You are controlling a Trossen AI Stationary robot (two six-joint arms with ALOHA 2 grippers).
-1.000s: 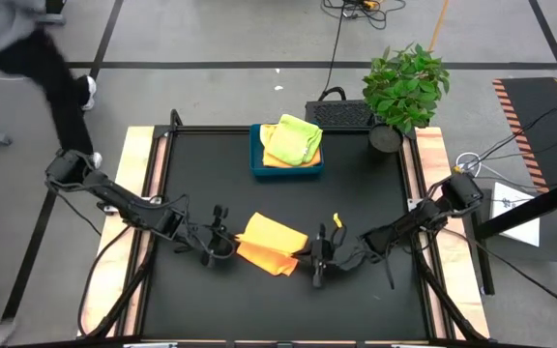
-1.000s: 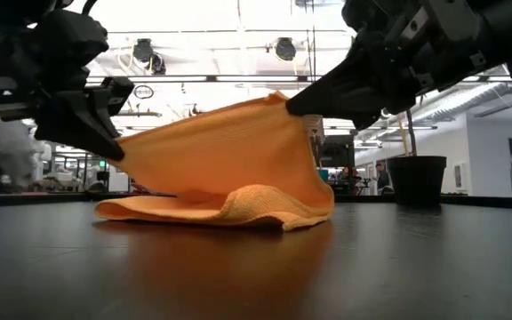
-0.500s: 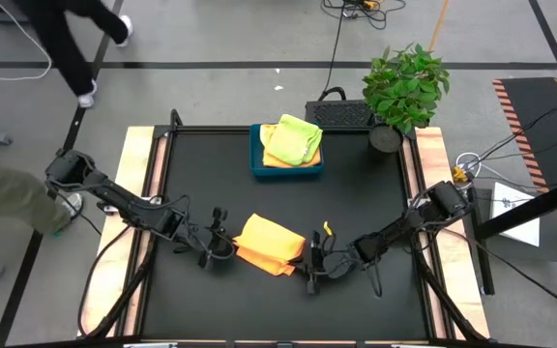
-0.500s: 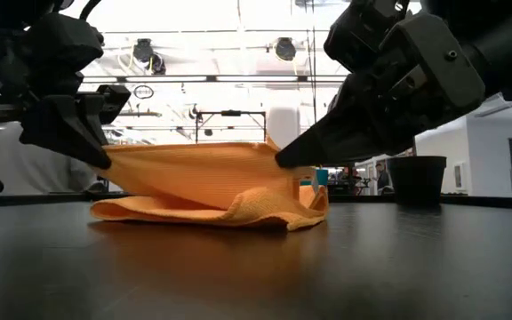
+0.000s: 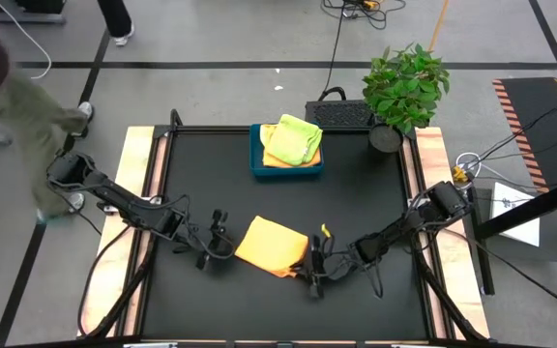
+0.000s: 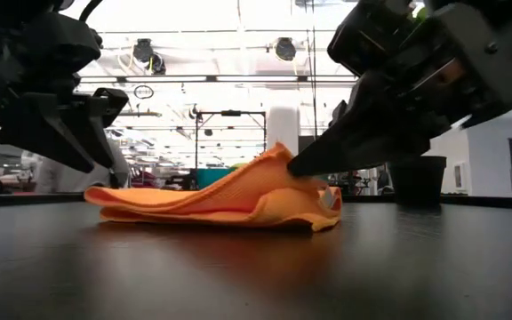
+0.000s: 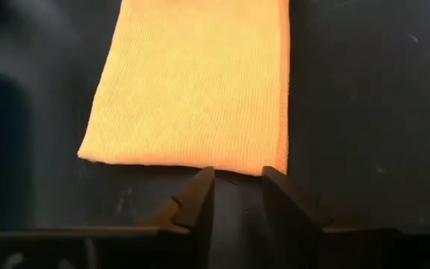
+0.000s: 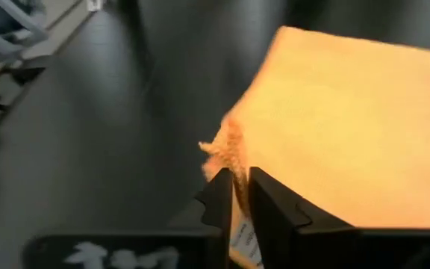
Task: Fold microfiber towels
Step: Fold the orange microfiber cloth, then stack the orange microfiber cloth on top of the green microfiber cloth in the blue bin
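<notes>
- Orange microfiber towel (image 5: 272,245), folded into a soft rectangle, lies on the black table (image 5: 375,193) between the two grippers; its long axis runs from one gripper to the other, slightly slanted in the high view.
- Left gripper (image 7: 237,196) sits just off the towel's near short edge, fingers parted with a clear gap, holding nothing.
- Right gripper (image 8: 241,196) pinches the towel's opposite edge between nearly closed fingers, lifting that corner into a small peak.
- Lime green and yellow towels (image 5: 292,140) rest in the blue rectangular tray (image 5: 255,164), well beyond both grippers.
</notes>
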